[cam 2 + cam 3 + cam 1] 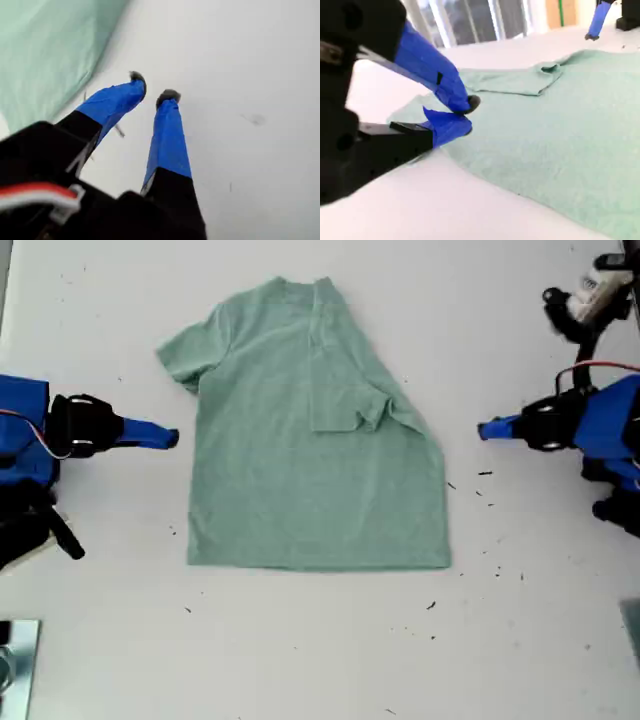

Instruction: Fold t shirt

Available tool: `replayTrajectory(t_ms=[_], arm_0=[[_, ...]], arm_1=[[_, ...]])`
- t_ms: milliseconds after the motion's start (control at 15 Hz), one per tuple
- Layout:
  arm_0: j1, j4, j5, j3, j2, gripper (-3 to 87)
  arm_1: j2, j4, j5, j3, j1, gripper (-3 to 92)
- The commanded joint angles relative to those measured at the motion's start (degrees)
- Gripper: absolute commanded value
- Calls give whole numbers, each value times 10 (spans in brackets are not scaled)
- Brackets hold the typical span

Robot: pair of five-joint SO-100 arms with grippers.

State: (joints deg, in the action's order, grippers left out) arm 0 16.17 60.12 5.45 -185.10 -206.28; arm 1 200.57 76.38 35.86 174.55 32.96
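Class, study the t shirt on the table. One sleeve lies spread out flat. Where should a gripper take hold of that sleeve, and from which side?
Grip the outer hem of the spread sleeve of the t shirt. Come in low from the exterior view's left, probably with my second gripper, which is nearest. The sleeve juts out past the body there, so its free edge can be pinched alone.

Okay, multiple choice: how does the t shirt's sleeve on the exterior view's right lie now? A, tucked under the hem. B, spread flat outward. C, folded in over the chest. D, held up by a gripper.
C: the sleeve lies folded over the t shirt body, no gripper touching it.
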Motion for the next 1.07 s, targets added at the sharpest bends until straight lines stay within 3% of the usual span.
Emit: replayTrajectory(t_ms=[0, 67, 200, 333, 600, 733, 800, 1000], arm_0=[[-9, -13, -148, -1, -4, 28], [-11, -25, -148, -3, -4, 1], [-13, -9, -149, -2, -4, -1], [-11, -5, -145, -3, -4, -1], [-10, -9, -145, 5, -4, -1], [-6, -22, -149, 79, 39, -1], [-11, -15, -160, 187, 176, -1], [37, 150, -61, 632, 587, -1]], arm_1=[[3, 11, -301, 30, 11, 76], [3, 18, -240, 26, 17, 22], [3, 15, -275, 27, -5, 22], [3, 15, -225, 27, -37, 22], [3, 15, -206, 27, -51, 22], [3, 15, -219, 27, -57, 22], [3, 15, -222, 27, -59, 22], [3, 15, -228, 27, -65, 22]])
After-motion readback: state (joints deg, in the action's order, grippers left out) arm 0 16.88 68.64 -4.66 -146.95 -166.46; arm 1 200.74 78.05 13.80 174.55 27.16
